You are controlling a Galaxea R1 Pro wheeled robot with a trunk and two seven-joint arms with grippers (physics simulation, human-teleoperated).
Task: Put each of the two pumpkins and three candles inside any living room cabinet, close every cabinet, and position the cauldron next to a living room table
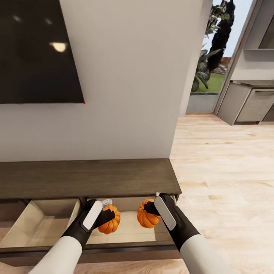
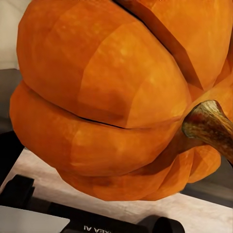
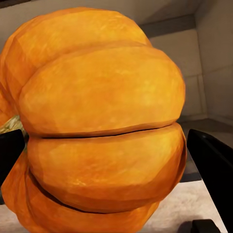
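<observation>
Both pumpkins are carried over the open right-hand drawer of the cabinet (image 1: 91,177), so the step in hand looks like setting them down inside. To do it well, I would lower each one until it rests on the drawer floor before letting go, keep them apart so they do not knock, and stay clear of the drawer's front edge and the divider on the left, so the drawer can shut afterwards.

The left hand (image 1: 107,217) is pinched on the left pumpkin (image 1: 110,220), near the drawer's left wall. In the left wrist view that pumpkin (image 2: 111,97) lies on its side, stem pointing sideways, with the room's pale wooden floor below it.

The right hand (image 1: 150,208) is pinched on the right pumpkin (image 1: 146,217), toward the drawer's right side. In the right wrist view its dark fingers (image 3: 213,160) flank the pumpkin (image 3: 102,126), spread about as wide as the fruit.

The two pumpkins are apart.
</observation>
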